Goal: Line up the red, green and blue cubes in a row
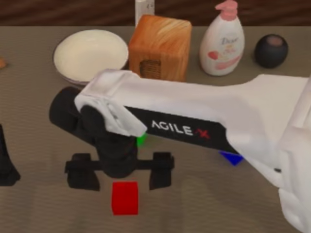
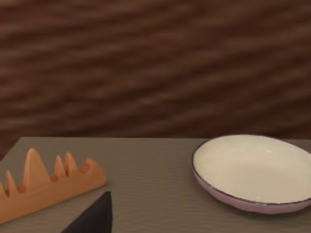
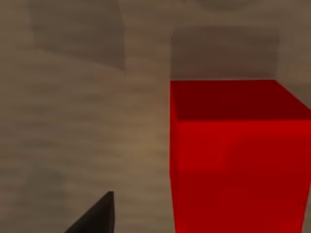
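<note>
The red cube (image 1: 125, 197) rests on the table (image 1: 39, 145) near the front edge, left of centre in the top view. It sits just in front of the right gripper (image 1: 120, 174) and is not held. The right wrist view shows the same cube (image 3: 238, 155) close up, standing flat on the table surface.

The right gripper's 2 black fingers are spread wide apart, 1 finger (image 1: 82, 172) left of the cube and the other to its right, both slightly behind it. The jaws are open and grip nothing.

The green cube (image 1: 141, 140) is mostly hidden under the right arm; only a small corner shows behind the gripper. The blue cube (image 1: 231, 158) shows as a small edge below the arm, right of centre.

The left gripper (image 1: 6, 165) sits at the table's left edge; I cannot tell whether its jaws are open or closed.

Along the back of the table stand a white bowl (image 1: 90, 54), a brown wooden block (image 1: 160, 46), a lotion pump bottle (image 1: 222, 41) and a dark round object (image 1: 270, 50). The left wrist view shows an orange spiked rack (image 2: 46, 187) near the bowl (image 2: 252, 172).
</note>
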Tool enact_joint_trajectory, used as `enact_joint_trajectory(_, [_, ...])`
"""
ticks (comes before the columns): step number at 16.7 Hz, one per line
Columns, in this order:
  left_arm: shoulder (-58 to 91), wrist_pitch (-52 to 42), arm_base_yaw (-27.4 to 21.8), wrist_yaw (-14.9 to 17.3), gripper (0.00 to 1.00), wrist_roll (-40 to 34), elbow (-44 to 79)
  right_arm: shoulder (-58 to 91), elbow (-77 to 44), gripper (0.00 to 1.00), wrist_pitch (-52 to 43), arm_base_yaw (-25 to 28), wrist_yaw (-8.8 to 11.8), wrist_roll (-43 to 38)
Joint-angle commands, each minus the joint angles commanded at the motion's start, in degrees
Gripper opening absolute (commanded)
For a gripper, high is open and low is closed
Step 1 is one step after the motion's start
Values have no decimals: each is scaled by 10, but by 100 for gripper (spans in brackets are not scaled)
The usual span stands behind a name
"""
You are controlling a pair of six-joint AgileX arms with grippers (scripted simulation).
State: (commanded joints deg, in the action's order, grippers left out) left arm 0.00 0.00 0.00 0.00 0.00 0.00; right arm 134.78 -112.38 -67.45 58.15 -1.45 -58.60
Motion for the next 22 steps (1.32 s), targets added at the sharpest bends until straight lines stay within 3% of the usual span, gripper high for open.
enact_joint_trajectory(8, [0, 0, 0, 0, 100, 0, 0, -13, -31, 100, -39, -1, 0, 1])
enact_joint_trajectory(12, [52, -33, -16, 1, 100, -5, 51, -71, 16, 100, -6, -26, -21, 35])
enact_joint_trajectory(18, [297, -169, -75, 1, 100, -23, 274, -333, 218, 100, 116, -134, -70, 155])
enact_joint_trajectory(22, [549, -294, -127, 1, 100, -39, 472, -589, 432, 100, 226, -239, -86, 263])
